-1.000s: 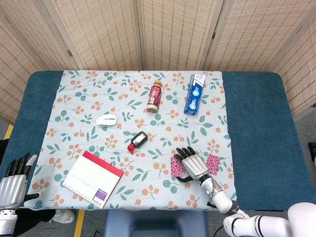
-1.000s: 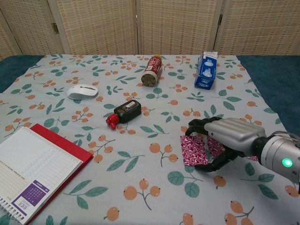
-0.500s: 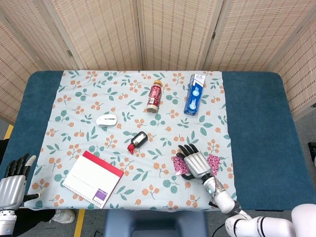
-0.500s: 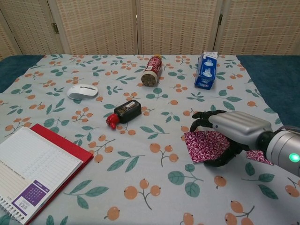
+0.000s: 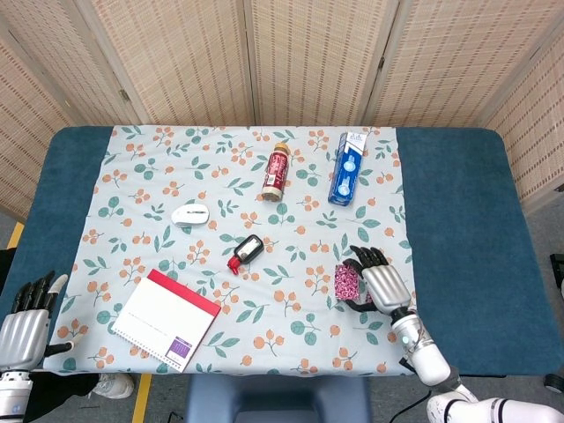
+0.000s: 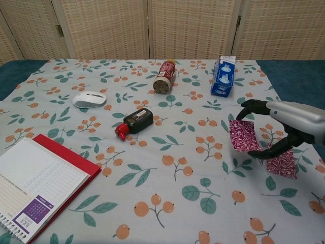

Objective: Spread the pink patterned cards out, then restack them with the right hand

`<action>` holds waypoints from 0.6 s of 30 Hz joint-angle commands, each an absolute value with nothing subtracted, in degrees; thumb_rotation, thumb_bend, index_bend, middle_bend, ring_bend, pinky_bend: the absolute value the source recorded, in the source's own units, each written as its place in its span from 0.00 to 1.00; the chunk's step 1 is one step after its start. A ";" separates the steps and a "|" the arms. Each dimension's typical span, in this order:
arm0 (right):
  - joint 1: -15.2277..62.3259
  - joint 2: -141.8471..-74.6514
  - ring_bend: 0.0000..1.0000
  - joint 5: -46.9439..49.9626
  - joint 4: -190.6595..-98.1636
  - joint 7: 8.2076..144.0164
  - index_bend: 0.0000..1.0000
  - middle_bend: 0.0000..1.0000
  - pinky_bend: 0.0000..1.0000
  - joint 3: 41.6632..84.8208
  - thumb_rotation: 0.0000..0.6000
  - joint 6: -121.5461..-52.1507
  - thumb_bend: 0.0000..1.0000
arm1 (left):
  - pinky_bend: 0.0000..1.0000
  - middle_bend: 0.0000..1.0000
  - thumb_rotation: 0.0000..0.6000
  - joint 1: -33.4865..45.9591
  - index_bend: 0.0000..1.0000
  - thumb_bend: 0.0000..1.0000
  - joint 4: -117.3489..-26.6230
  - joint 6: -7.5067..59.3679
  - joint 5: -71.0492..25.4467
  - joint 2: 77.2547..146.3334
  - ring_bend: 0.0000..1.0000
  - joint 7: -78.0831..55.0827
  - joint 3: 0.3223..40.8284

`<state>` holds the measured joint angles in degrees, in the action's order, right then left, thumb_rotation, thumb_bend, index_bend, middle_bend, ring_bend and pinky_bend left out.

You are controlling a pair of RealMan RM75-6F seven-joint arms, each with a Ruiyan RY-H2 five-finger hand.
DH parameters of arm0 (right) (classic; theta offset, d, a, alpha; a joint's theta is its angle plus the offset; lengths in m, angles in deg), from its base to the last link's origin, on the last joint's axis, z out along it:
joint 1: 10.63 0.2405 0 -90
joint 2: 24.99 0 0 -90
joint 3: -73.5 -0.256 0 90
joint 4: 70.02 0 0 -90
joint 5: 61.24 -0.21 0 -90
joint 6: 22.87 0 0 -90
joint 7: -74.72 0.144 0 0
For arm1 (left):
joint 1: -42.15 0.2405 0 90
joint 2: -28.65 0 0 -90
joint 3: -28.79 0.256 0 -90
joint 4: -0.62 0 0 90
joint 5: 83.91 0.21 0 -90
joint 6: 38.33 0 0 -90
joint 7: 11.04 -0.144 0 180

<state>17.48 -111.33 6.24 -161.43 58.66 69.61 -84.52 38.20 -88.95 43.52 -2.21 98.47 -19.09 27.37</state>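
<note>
The right hand point(image 6: 284, 129) pinches one pink patterned card point(image 6: 244, 135) above the floral tablecloth point(image 6: 152, 168) — a second card point(image 6: 282, 164) lies just beside it — so the held card should land squarely on top.

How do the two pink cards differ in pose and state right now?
The left card is held in the right hand, pinched at its edge and lifted at a tilt; the right card lies flat on the tablecloth, untouched. In the chest view the left card shows fully, while the right card sits partly under the hand's fingers. Both share the same pink pattern and look alike in size.
</note>
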 commanded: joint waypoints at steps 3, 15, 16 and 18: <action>18.26 -112.44 0.00 7.83 -159.72 63.93 0.28 0.08 0.00 67.99 0.84 -82.64 0.29 | 0.00 0.00 1.00 38.00 0.09 0.09 -89.30 43.46 -1.98 98.43 0.06 -19.26 27.35; 19.47 -114.69 0.00 8.39 -159.14 63.10 0.28 0.08 0.00 67.25 0.84 -82.54 0.29 | 0.00 0.00 1.00 38.46 0.09 0.09 -88.55 43.20 -2.98 98.12 0.06 -18.13 27.52; 18.70 -113.87 0.00 7.91 -159.78 62.93 0.28 0.08 0.00 67.71 0.84 -83.06 0.29 | 0.00 0.00 1.00 38.43 0.09 0.09 -88.40 43.08 -3.00 98.20 0.06 -18.02 27.55; 17.04 -112.14 0.00 6.82 -161.10 63.15 0.28 0.08 0.00 68.58 0.84 -84.03 0.29 | 0.00 0.00 1.00 38.33 0.09 0.09 -88.10 42.82 -2.99 98.40 0.06 -17.85 27.61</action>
